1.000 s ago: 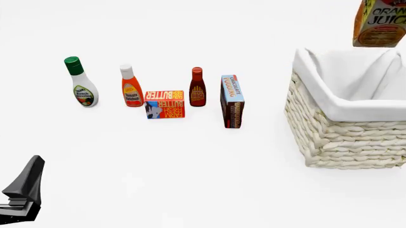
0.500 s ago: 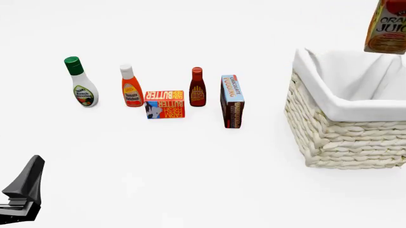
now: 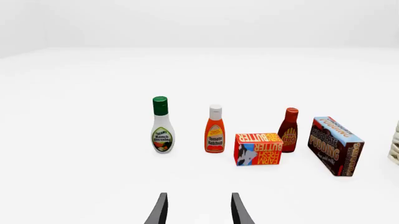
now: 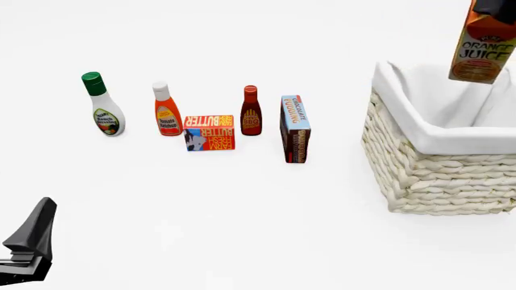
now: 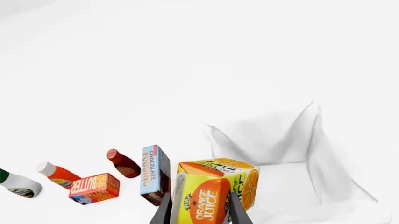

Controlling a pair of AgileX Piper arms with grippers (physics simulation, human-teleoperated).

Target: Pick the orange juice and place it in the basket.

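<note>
Juice (image 4: 482, 49) hangs above the basket (image 4: 435, 175) at far right, not yet inside. Going from the left: the left claw (image 3: 196, 212) sits low near the table's front edge, fingers spread with nothing between. At right, the right claw (image 5: 199, 212), raised over the basket, pinches the juice between its fingers.

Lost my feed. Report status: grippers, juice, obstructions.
Right gripper shut on orange juice, held above basket, not yet inside. Left gripper open, holding nothing, low at near left. Nothing between carton and basket opening.
</note>
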